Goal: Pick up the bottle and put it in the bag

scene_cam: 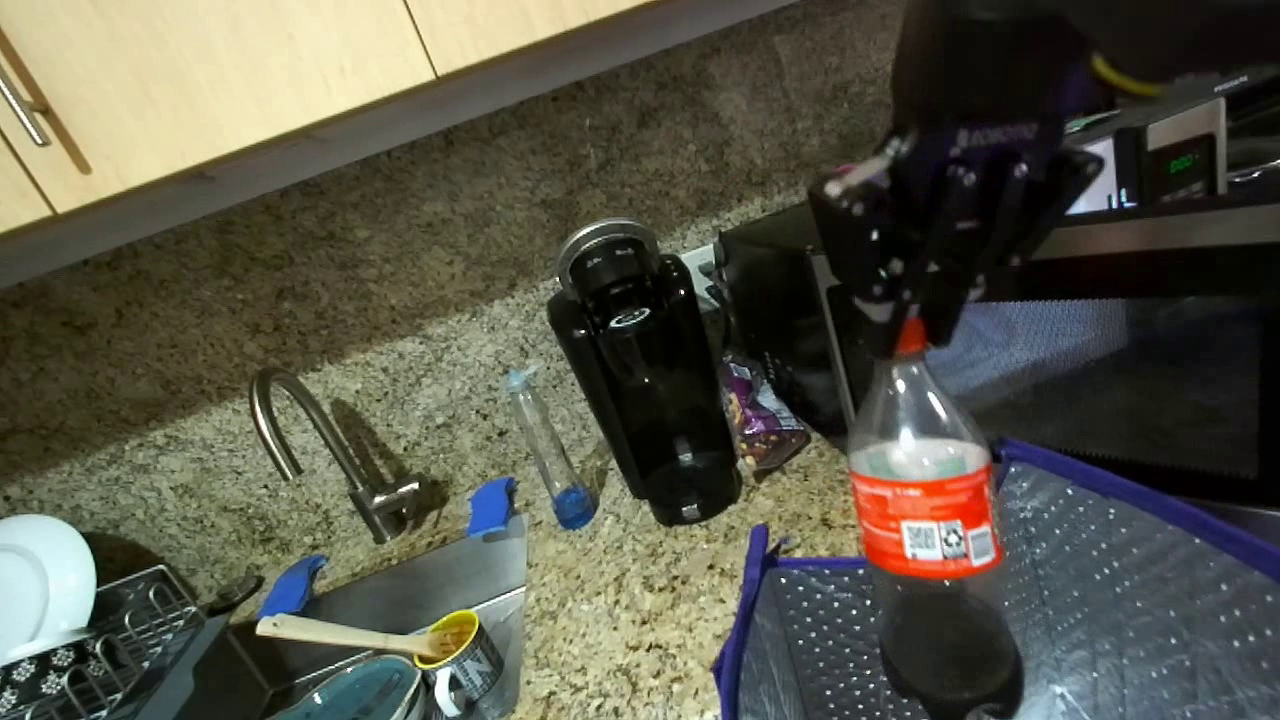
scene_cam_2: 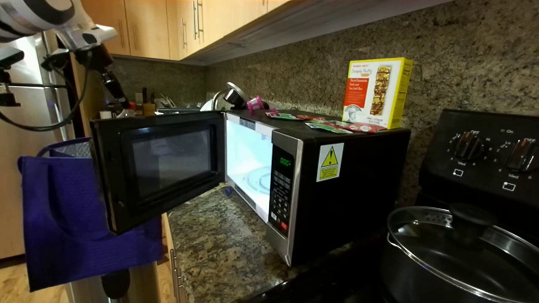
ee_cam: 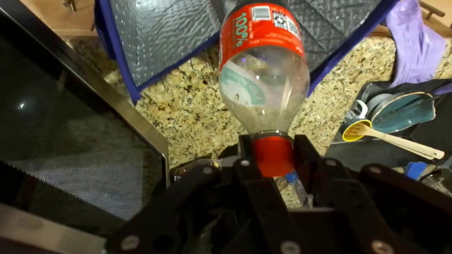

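My gripper (scene_cam: 908,322) is shut on the red cap of the clear cola bottle (scene_cam: 925,525). The wrist view shows the cap between the two fingertips (ee_cam: 273,148), with the bottle (ee_cam: 261,38) hanging below them, slightly tilted. The bag (scene_cam: 1110,590), silvery grey with blue trim, is open at the counter's front edge. In both the wrist view and an exterior view the bottle overlaps the silvery bag panels (ee_cam: 166,38); its exact height over the bag is unclear. In an exterior view the bag's blue outside (scene_cam_2: 71,214) shows, and the microwave door hides most of the bottle.
The open microwave door (scene_cam_2: 168,158) stands close beside the bag and bottle. A black coffee maker (scene_cam: 650,390), a thin tube with blue base (scene_cam: 550,450) and a purple snack bag (scene_cam: 760,415) stand by the wall. The sink holds a mug (scene_cam: 475,665) with a wooden spatula.
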